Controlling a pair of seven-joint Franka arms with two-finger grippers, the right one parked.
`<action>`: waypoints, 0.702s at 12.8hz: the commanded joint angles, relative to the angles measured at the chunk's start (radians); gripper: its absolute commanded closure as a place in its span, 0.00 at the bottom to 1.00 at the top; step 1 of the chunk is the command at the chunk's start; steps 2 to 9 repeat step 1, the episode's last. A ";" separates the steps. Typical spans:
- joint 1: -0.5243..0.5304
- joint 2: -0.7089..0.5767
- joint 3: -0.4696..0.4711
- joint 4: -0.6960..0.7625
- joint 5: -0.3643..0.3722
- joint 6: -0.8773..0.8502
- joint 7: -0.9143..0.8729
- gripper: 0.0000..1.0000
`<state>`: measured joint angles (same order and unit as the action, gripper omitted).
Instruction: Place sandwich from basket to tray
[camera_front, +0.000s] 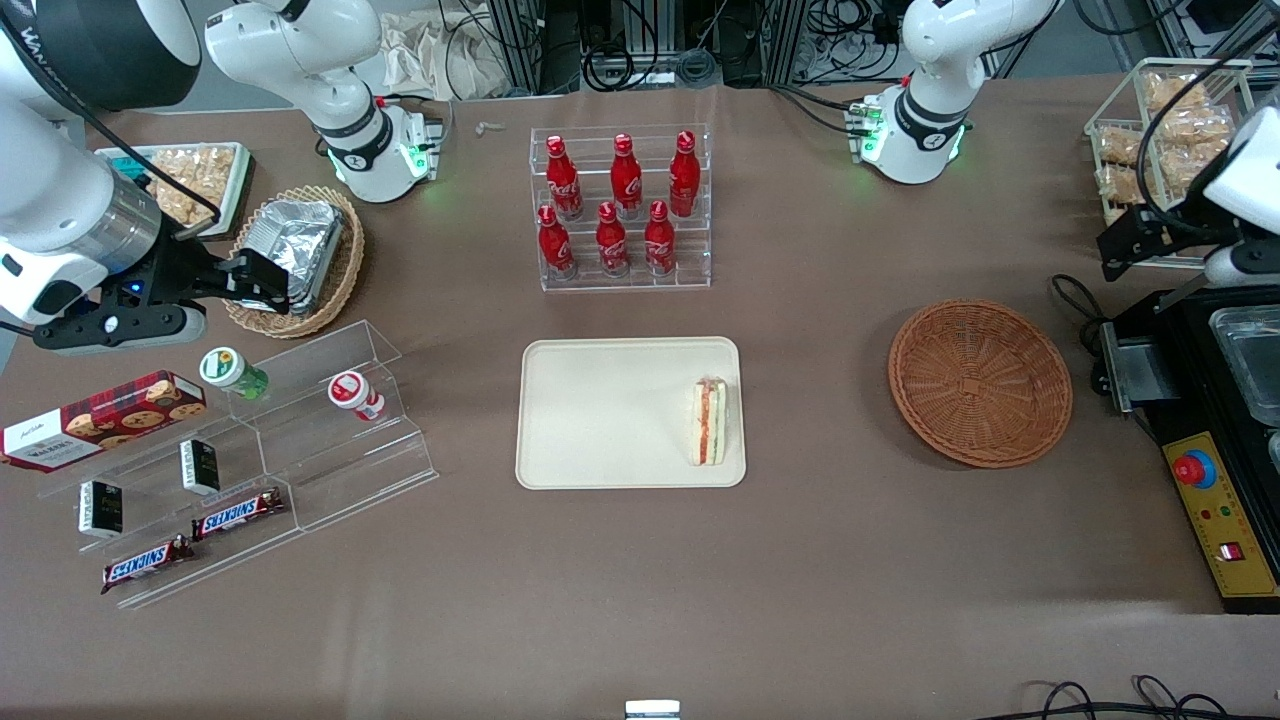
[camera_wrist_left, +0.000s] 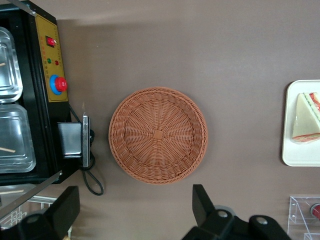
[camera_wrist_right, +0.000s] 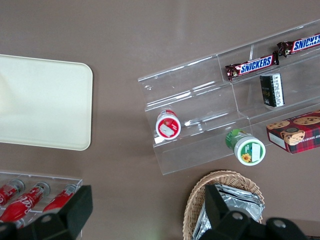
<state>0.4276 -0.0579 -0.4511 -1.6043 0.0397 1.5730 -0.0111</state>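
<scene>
On the tray's (camera_front: 600, 420) edge nearest the basket (camera_front: 980, 383) lies the sandwich (camera_front: 710, 422); basket empty. Gripper (camera_wrist_left: 135, 212) hovers above the basket, fingers (camera_wrist_left: 202, 202) spread, holding nothing. Placement isn't done yet; the sandwich is still on the tray.

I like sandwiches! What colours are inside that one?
Red-orange and green stripes in the sandwich; front view shows it best.

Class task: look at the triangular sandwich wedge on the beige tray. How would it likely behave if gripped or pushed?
The pale triangular sandwich wedge probably squashes easily: soft bread, layered filling. Standing on edge on the beige plastic tray, it may topple if pushed. The gripper hovers above the round reddish-brown wicker basket, jaws open.
</scene>
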 joint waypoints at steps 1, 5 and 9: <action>0.005 0.052 -0.011 0.050 0.012 -0.034 -0.006 0.00; 0.005 0.052 -0.011 0.050 0.012 -0.034 -0.006 0.00; 0.005 0.052 -0.011 0.050 0.012 -0.034 -0.006 0.00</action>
